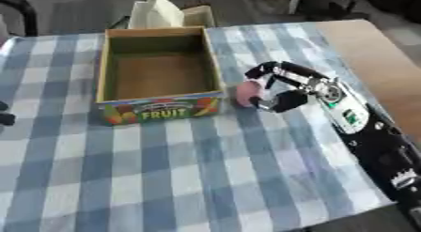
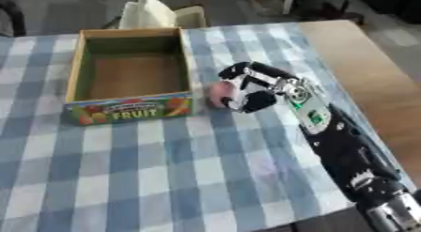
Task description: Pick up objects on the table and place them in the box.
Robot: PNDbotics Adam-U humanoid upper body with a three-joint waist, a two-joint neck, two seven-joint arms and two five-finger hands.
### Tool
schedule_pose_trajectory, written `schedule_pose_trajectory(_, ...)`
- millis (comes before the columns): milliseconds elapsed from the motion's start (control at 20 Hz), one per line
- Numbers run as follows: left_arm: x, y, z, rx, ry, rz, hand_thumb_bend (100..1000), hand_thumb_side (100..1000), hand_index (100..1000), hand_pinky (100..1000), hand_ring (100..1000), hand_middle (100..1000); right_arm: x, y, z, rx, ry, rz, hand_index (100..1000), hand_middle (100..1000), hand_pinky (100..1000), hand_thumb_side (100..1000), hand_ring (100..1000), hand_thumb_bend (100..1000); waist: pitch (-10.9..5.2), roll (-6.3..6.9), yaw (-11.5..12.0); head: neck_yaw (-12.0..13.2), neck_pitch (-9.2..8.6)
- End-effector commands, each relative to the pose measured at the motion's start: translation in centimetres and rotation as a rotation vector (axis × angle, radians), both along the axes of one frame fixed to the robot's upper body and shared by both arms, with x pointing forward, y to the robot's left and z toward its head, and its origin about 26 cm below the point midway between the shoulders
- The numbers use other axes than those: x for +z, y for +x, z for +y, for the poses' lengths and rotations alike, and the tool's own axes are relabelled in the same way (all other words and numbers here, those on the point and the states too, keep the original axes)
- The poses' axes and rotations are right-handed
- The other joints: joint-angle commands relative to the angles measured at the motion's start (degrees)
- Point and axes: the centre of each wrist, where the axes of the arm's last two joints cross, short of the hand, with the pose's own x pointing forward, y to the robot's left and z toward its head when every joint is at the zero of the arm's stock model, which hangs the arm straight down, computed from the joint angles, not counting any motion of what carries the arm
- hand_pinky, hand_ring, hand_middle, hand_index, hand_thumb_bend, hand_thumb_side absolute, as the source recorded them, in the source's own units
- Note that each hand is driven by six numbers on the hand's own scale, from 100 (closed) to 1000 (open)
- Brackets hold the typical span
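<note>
A wooden box with a "FRUIT" label on its front stands on the checked tablecloth, its inside bare. Just right of its front right corner lies a small pink rounded object. My right hand comes in from the lower right, its fingers and thumb curled around the pink object, which sits at table level. Part of my left hand shows as a dark shape at the left edge of the left eye view; its fingers are hidden.
The blue and white checked cloth covers most of the table, with bare wood along the right side. A white paper bag stands behind the box. A dark chair part is at the upper left.
</note>
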Motion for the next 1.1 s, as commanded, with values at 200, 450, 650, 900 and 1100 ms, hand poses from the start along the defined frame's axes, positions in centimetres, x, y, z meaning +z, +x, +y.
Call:
schedule_pose_trajectory(200,0.75,-0.02,0.25,0.001,0.013,-0.022,100,857,569,690,483,522,1.55,0.34,-0.27,-0.009,-0.09,-0.042,864,784,663,330,841,255,-1.1,0.06,0.1,-0.1,0.32)
schedule_pose_trajectory(450,0.76,-0.02,0.23,0.0,0.014,-0.022,100,858,569,690,483,522,1.4,0.42,-0.11,-0.037,-0.133,-0.072,800,707,624,100,784,173,-1.11,0.01,0.2,-0.1,0.26)
schedule_pose_trajectory(650,0.75,-0.01,0.23,0.001,0.014,-0.021,100,857,569,690,483,522,1.49,0.5,-0.08,-0.087,-0.131,-0.139,684,593,569,100,715,100,-1.14,0.0,0.2,-0.1,0.21)
schedule_pose_trajectory(900,0.75,-0.02,0.24,0.001,0.014,-0.021,100,858,569,690,483,522,1.72,0.52,-0.04,-0.136,-0.104,-0.245,525,451,520,100,643,100,-1.12,-0.01,0.2,-0.2,0.22)
schedule_pose_trajectory(1100,0.75,-0.02,0.26,0.002,0.013,-0.021,100,858,569,690,483,522,2.21,0.48,-0.04,-0.183,-0.051,-0.338,466,390,491,100,621,100,-1.13,0.03,0.2,-0.1,0.2)
